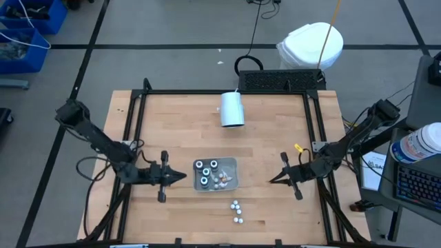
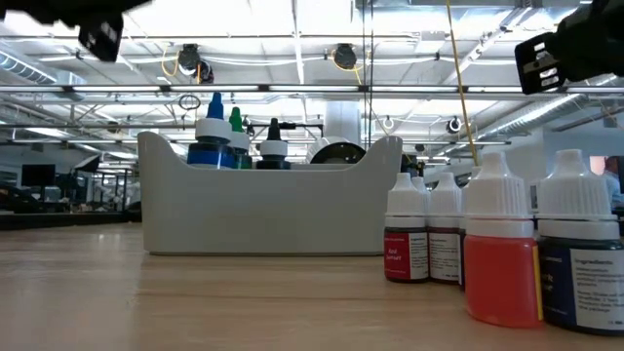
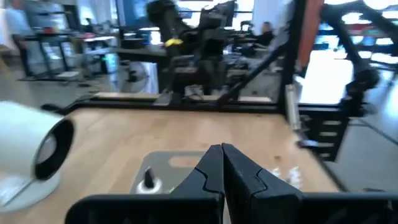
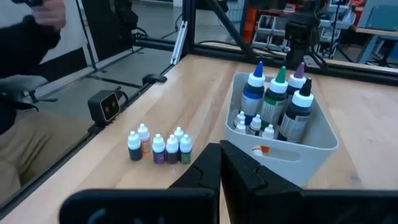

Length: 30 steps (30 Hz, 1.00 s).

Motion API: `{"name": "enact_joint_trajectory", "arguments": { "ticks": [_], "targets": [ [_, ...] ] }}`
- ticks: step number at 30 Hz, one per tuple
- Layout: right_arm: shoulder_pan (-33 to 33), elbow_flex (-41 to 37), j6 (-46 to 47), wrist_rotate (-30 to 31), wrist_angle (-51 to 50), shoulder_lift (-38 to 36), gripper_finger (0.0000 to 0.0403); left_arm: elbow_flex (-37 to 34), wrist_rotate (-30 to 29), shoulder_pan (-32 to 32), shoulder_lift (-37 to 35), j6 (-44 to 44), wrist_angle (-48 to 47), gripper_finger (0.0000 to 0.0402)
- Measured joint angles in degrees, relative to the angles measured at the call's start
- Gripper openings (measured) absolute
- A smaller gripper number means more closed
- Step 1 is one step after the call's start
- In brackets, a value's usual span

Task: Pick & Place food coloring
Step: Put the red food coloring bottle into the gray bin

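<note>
Food coloring [image 1: 236,212] on table, more in tray [image 1: 234,165]

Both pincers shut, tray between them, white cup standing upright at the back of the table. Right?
Not quite. The white thing is a lamp standing on its base, not a cup; the left wrist view shows it. The rest holds: left pincer and right pincer are shut, with the tray between them.

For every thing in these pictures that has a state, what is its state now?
left gripper: shut, empty, beside the tray.
right gripper: shut, empty, away from the tray.
tray: upright, holds tall and small bottles.
tall bottles: upright in the tray, caps on.
small bottles on the table: upright, capped, outside the tray.
white lamp: standing on its base.
</note>
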Motion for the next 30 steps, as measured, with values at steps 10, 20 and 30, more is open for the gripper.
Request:
{"name": "enact_joint_trajectory", "arguments": {
  "ticks": [10,20,30],
  "targets": [
    [-0.13,6.09,-3.91,0.24,6.07,12.89,0.0,-1.62,-5.85,-0.64,7.29,5.03,5.78,0.0008],
    [-1.22,41.82,6.04,0.16,-29.98,37.1,0.0,-1.58,-5.28,1.22,7.36,13.83,5.54,0.0009],
    [-1.36,68.14,9.3,-7.39,-37.05,57.83,0.0014,-1.56,-5.13,2.23,7.36,15.6,3.8,0.001]
  ]
}}
